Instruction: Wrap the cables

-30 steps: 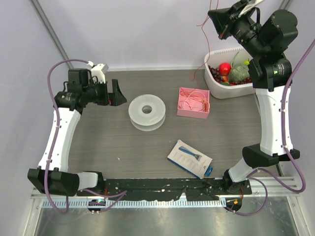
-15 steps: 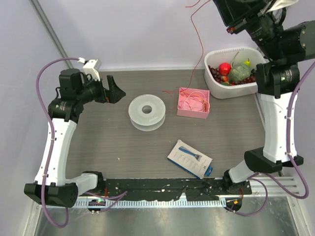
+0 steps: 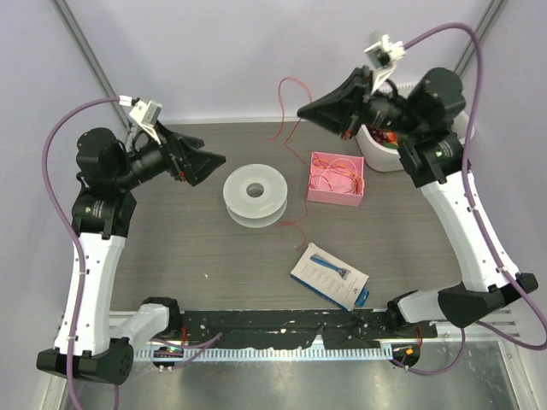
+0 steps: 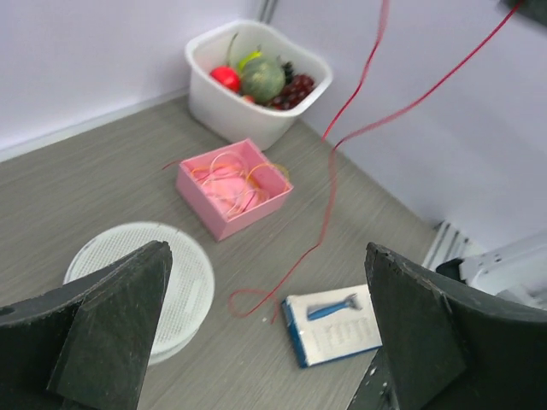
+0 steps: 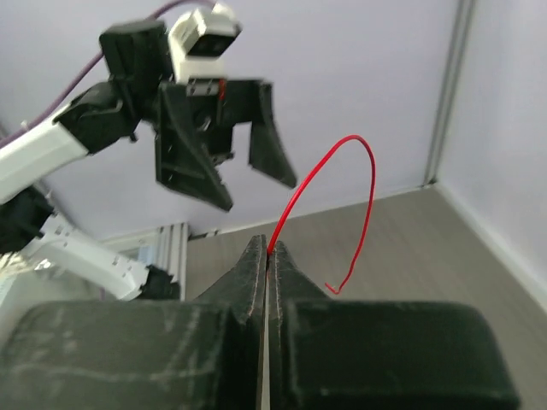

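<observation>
Hovering above the left side of the tabletop (image 3: 171, 248), the left claw (image 3: 203, 167) is standing with its fingers spread wide and gripping nothing, and it is facing the white spool (image 3: 254, 195), which is lying flat near the middle. The red wire (image 4: 330, 201) is starting from a small loop on the tabletop just beside the spool's near right edge. From there it is rising past the pink box (image 3: 333, 199), where more loose strands are lying coiled, up to the right claw (image 3: 301, 112). That claw is raised above the far side with its fingers pressed together, pinching the wire, and a short free end is arching beyond the tips. Further right, a white tub (image 4: 244, 120) of fruit is sitting apart from the work. In judgement, the step in hand is bringing the strand to the spool for winding. Doing it well is calling for the right claw to be lowering the wire gently and holding it only lightly taut, so that it is neither snagging the box rim nor dragging the coil out. The left claw is probably needed to steady the spool. The wire being hair-fine, slipping from the pinch is the main risk.
</observation>
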Motion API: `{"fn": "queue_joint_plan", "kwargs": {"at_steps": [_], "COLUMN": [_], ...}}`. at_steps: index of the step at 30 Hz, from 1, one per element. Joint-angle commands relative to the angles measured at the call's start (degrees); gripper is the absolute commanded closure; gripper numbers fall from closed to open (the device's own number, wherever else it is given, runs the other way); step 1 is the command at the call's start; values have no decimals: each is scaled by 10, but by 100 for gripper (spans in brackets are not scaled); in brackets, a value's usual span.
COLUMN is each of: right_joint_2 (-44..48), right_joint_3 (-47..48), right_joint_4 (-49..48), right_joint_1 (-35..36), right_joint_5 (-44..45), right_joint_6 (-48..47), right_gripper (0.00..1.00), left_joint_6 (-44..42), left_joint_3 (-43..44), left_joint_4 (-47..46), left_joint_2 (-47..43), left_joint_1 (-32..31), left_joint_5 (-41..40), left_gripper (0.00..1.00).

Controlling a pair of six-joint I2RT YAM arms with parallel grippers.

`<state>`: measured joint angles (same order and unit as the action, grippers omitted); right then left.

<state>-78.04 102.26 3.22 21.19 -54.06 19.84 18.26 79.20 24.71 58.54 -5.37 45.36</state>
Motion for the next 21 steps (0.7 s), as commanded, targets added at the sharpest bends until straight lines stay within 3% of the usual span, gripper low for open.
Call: {"fn": "queue_joint_plan", "kwargs": {"at_steps": [1,5,7,15,18,21], "right_joint_2": [16,10,9,-11,-6,1], "right_joint_3": [7,16,13,30,22,9], "right_joint_4": [97,189,202,202,190,188], "right_joint_1": [61,128,161,193,199,209], "right_joint_5": [-22,20,40,62,84,145], "right_joint_6": [-117,-264,-289,-295,-294,-327], "right_gripper": [99,99,99,99,99,99], "left_joint_6": [119,224,236,209,202,295], "left_joint_3": [-12,-48,-61,-118,-130,-169], "left_joint_4": [-130,-217,-228,-274,-226,-236], "left_joint_2": [10,13,16,-4,-17,-28], "left_joint_1": [-3,-2,-3,-3,-3,-2], "left_joint_5": [46,51,56,107,79,47], "left_gripper": [0,0,1,9,12,14]}}
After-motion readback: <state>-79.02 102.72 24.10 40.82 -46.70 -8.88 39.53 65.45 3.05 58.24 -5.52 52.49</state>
